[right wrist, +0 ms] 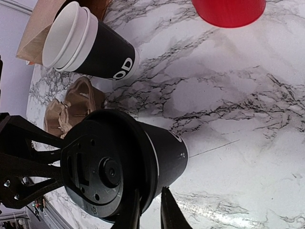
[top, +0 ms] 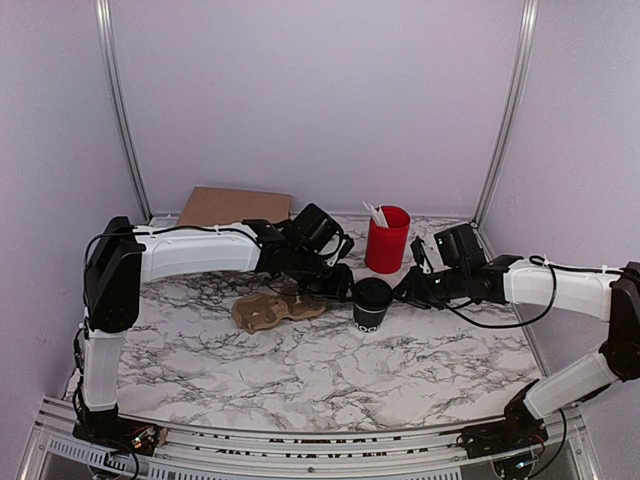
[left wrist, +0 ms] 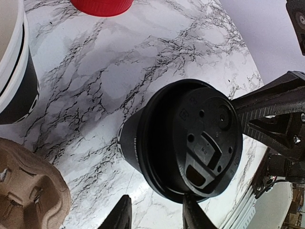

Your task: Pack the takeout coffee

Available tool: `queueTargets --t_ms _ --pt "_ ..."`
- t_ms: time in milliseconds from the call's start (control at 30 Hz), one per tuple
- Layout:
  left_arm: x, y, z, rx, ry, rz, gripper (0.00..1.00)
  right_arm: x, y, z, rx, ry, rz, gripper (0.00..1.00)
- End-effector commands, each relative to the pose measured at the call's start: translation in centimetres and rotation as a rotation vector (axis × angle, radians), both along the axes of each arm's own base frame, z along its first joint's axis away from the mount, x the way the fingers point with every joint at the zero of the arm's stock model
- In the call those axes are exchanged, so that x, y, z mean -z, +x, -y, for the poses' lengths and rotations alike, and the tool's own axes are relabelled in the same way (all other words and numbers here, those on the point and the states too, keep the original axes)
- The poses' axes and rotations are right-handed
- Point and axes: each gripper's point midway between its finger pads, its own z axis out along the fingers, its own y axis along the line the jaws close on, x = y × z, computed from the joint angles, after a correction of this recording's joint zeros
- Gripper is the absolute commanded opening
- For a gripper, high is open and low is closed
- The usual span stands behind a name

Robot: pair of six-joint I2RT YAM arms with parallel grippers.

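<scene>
The takeout coffee, a small black cup with white lettering and a black lid, stands upright mid-table. It also shows in the left wrist view and the right wrist view. My left gripper is just left of it and open, with one fingertip at the lid's edge. My right gripper is at its right side. Its narrow jaws are slightly open at the lid's rim.
A brown pulp cup carrier lies left of the coffee. A red cup of utensils stands behind it. A stack of lidless black cups stands by the carrier. A flat brown paper bag lies at the back wall.
</scene>
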Motion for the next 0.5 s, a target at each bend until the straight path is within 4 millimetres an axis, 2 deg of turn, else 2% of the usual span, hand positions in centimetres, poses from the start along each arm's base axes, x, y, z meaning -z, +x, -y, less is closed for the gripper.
queueTargets --t_ms 0,233,467 --pt "2.0 0.4 0.3 -0.014 0.040 -0.007 0.38 2.0 -1.0 0.5 0.005 -0.065 -0.049 0.16" --pt "4.3 0.4 -0.2 -0.026 0.099 -0.025 0.36 4.9 -3.2 0.3 -0.018 -0.164 -0.107 0.14" --pt "6.1 0.4 -0.8 -0.029 0.139 -0.037 0.35 7.5 -5.1 0.2 -0.024 -0.157 -0.172 0.12"
